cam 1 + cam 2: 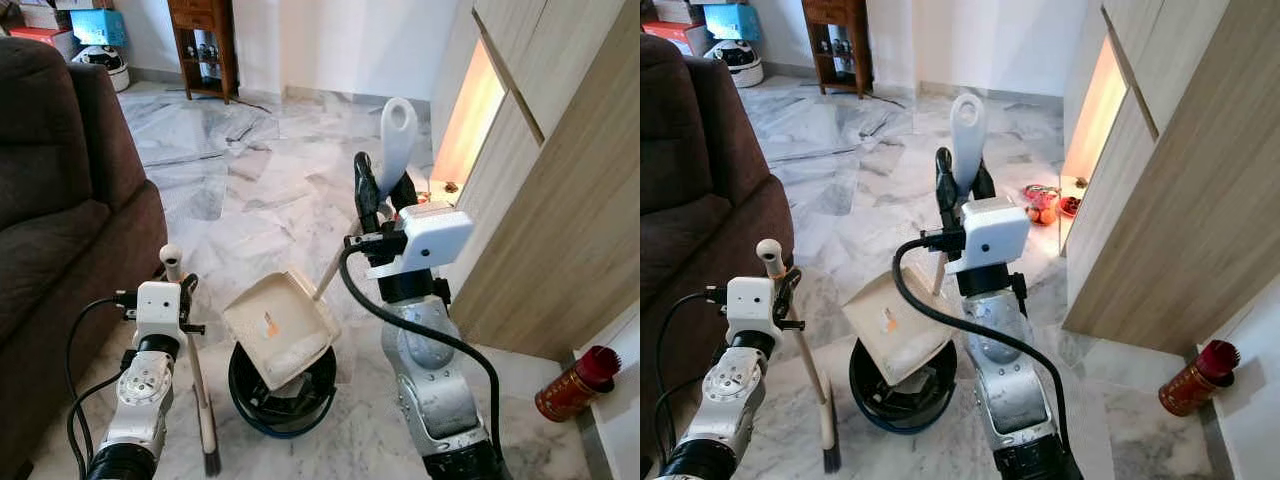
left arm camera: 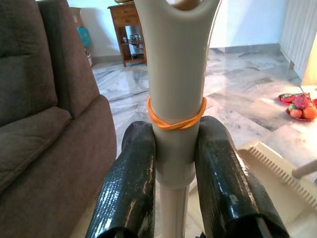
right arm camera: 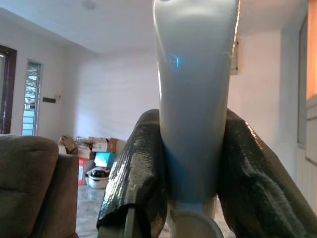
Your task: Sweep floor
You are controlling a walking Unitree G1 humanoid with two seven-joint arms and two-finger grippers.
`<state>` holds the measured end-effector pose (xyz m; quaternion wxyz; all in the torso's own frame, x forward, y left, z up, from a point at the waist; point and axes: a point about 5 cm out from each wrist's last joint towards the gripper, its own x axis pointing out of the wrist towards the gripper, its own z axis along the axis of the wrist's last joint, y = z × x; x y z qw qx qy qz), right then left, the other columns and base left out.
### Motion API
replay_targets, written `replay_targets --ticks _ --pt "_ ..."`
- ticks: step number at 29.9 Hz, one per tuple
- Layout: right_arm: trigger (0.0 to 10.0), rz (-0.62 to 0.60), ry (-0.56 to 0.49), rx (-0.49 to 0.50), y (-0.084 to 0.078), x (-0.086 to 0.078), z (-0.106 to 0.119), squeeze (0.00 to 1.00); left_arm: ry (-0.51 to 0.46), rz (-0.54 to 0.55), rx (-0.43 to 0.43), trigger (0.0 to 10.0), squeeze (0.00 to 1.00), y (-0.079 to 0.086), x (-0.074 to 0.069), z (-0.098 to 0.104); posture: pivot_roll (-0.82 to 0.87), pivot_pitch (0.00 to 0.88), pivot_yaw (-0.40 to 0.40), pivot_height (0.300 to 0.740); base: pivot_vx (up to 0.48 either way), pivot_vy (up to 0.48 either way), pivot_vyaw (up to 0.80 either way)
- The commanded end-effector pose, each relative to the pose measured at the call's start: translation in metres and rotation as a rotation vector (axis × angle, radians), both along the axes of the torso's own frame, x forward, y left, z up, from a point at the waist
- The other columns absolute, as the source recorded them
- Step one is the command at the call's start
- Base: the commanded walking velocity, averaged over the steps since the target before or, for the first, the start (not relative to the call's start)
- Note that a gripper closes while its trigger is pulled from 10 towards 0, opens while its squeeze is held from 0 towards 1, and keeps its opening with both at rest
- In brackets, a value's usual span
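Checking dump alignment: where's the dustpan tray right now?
In the left eye view the dustpan sits centre-low, tilted over the black bin on the marble floor, between both arms; the right gripper is shut on its white handle, the sofa is left.

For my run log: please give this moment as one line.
left gripper: shut on broom | right gripper: shut on dustpan handle | dustpan tilted over black bin

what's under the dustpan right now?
A round black bin sits under the tilted dustpan, which the right gripper holds by its handle. The pan covers most of the opening, so the contents are mostly hidden.
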<state>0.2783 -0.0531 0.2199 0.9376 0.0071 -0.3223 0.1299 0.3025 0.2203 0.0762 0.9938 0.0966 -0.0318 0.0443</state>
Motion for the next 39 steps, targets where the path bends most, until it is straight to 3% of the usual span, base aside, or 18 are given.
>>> replay_targets --ticks 1,7,11,15,39 --pt "10.0 0.034 -0.136 0.004 0.01 -0.015 0.019 0.0 -0.056 -0.017 0.007 10.0 0.0 -0.002 0.004 0.011 0.14 0.0 -0.027 0.74 0.0 0.0 0.0" --pt "10.0 0.072 -0.153 -0.03 0.017 -0.019 0.018 0.0 -0.054 -0.017 0.005 10.0 0.0 -0.003 0.003 0.01 0.14 0.0 -0.029 0.74 0.0 0.0 0.0" --pt "10.0 0.13 -0.234 -0.159 0.033 -0.03 0.017 0.0 -0.054 -0.017 0.007 10.0 0.0 -0.002 0.003 0.01 0.14 0.0 -0.029 0.74 0.0 0.0 0.0" --pt "10.0 0.163 -0.268 -0.201 0.041 -0.036 0.016 0.0 -0.057 -0.018 0.008 10.0 0.0 -0.003 0.003 0.011 0.14 0.0 -0.03 0.74 0.0 0.0 0.0" --pt "10.0 0.27 -0.291 -0.276 0.059 -0.049 0.011 0.0 -0.061 -0.017 0.006 10.0 0.0 -0.003 0.004 0.011 0.14 0.0 -0.035 0.74 0.0 0.0 0.0"
